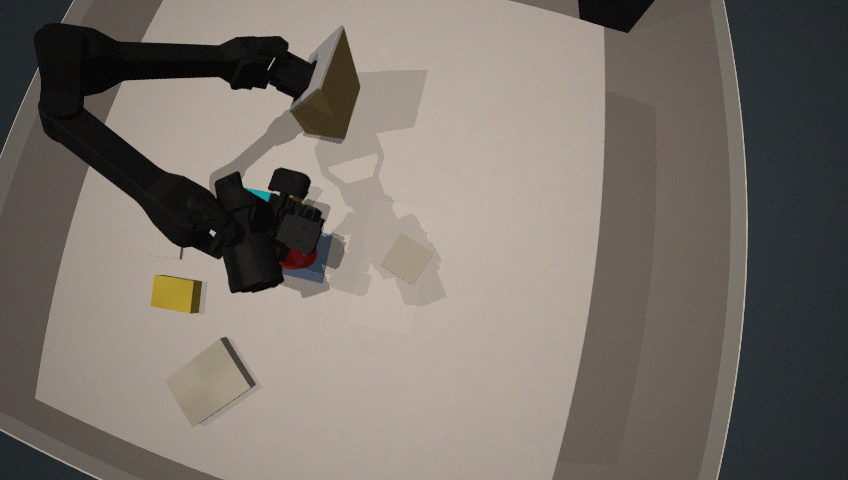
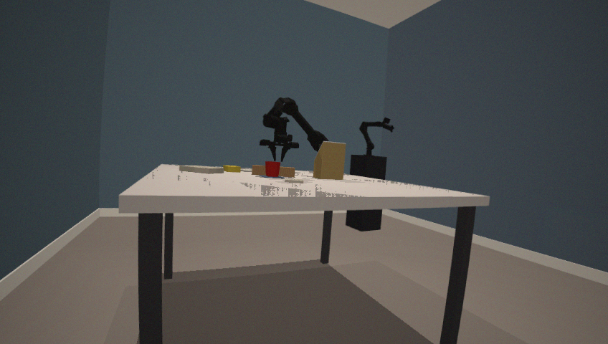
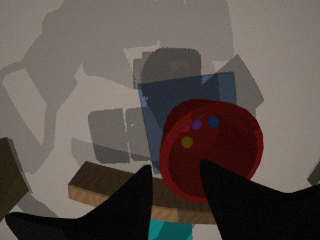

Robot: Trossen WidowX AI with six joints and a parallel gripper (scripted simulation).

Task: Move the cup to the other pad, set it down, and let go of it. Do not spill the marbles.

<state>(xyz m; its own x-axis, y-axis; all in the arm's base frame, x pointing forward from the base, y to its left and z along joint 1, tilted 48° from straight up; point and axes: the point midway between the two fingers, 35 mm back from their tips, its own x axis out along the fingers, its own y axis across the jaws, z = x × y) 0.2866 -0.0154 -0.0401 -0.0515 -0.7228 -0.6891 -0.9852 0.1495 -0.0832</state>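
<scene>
The red cup (image 1: 300,259) (image 2: 272,169) (image 3: 227,150) stands upright on the blue pad (image 1: 326,252) (image 3: 185,90). Inside it lie a purple marble (image 3: 196,124), a blue marble (image 3: 213,122) and a yellow marble (image 3: 187,142). The teal pad (image 1: 258,194) (image 3: 170,231) lies beyond the wooden bar and is mostly hidden in the top view. My gripper (image 2: 278,160) (image 3: 176,168) is partly open and empty, pointing down. Its fingertips are just above the cup's rim height. In the wrist view one finger overlaps the cup and the other is left of it.
A wooden bar (image 2: 287,171) (image 3: 107,185) lies between the pads, close to the cup. A tall tan block (image 1: 342,98) (image 2: 333,162) stands by the arm's base. Also there are a yellow block (image 1: 172,292), a flat beige box (image 1: 208,380) and a small beige tile (image 1: 407,258).
</scene>
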